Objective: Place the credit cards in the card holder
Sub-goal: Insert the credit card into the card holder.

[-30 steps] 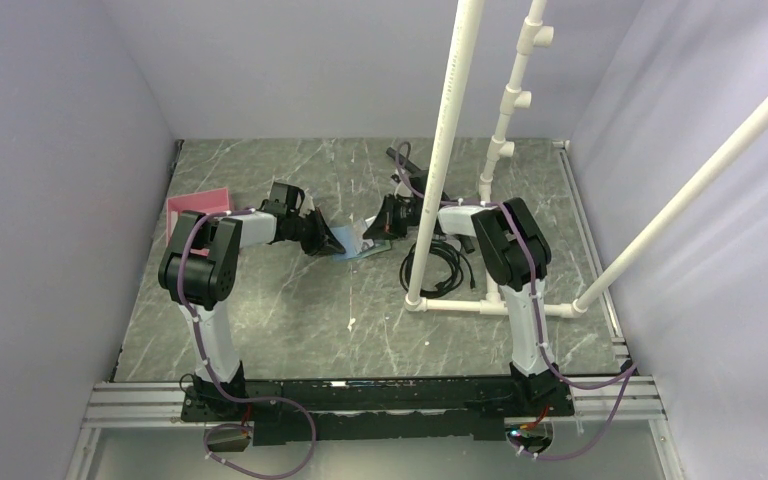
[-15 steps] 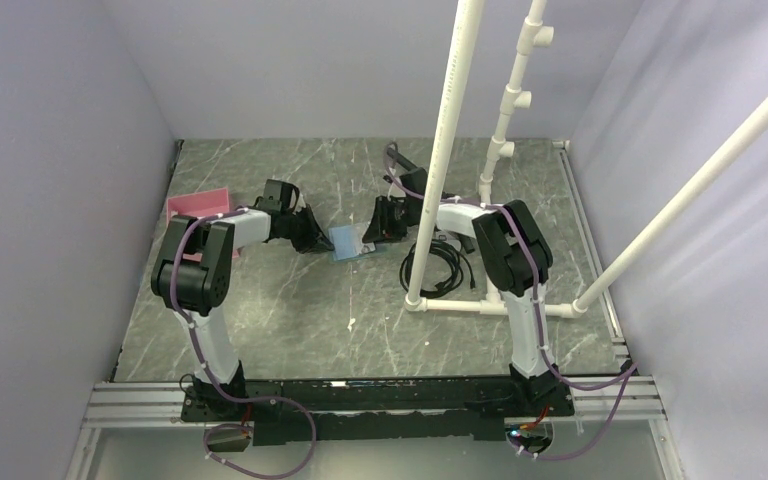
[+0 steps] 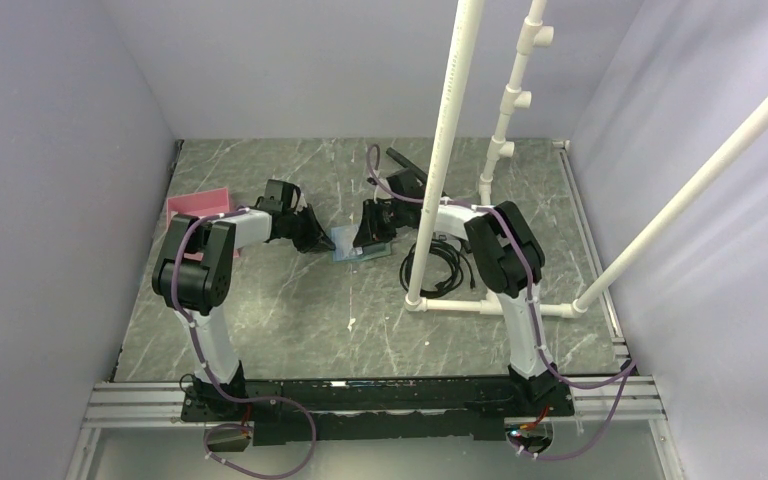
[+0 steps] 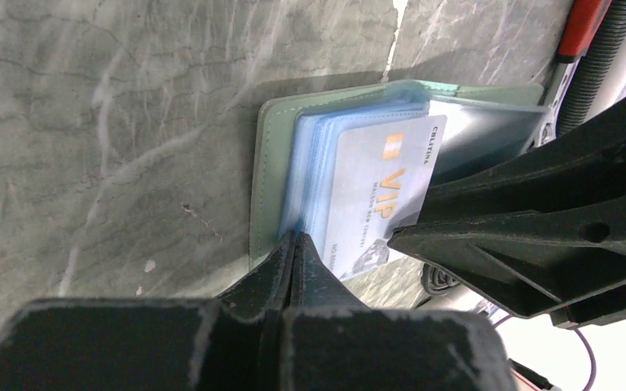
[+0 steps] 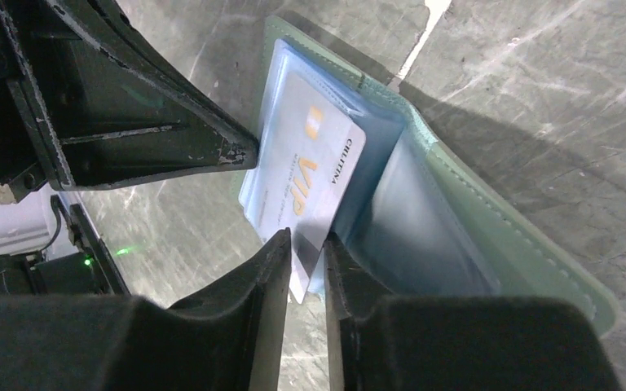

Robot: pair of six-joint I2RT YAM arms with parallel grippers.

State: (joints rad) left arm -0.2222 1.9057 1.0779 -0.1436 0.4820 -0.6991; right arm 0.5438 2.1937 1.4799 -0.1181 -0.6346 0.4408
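Open and flat: card holder (image 3: 343, 243), on table (image 3: 290, 310) abt midway btw left and right edges, nearer far edge than near one. Inside, pale blue clear sleeves (image 4: 314, 163), stacked. Partway into one sleeve: credit card (image 5: 314, 175), pale w/ orange "VIP" print, one corner sticking out past the stack, so not fully seated. At that corner: right gripper (image 5: 306, 244), reaching in from holder's right side, jaws a narrow gap apart w/ the corner btw them; can't tell if clamped on it or just straddling. On holder's left side: left gripper (image 4: 293, 248), fingers pressed together, tips down at edge of sleeve stack, prob pinning holder so it can't slide; can't tell if a sleeve is nipped btw them. Progress, as a judgement: insertion of this card underway, maybe half done. Left to do: push it home, let go, then any remaining cards. No other cards made out on table in top view, too small to be sure; no telling if more already sit in the sleeves. Nr left edge, behind left arm: pink tray (image 3: 200, 205), contents not visible. Twd right edge, by right arm: black cable coil (image 3: 440, 265) and white pipe frame (image 3: 430, 200), apart from holder.
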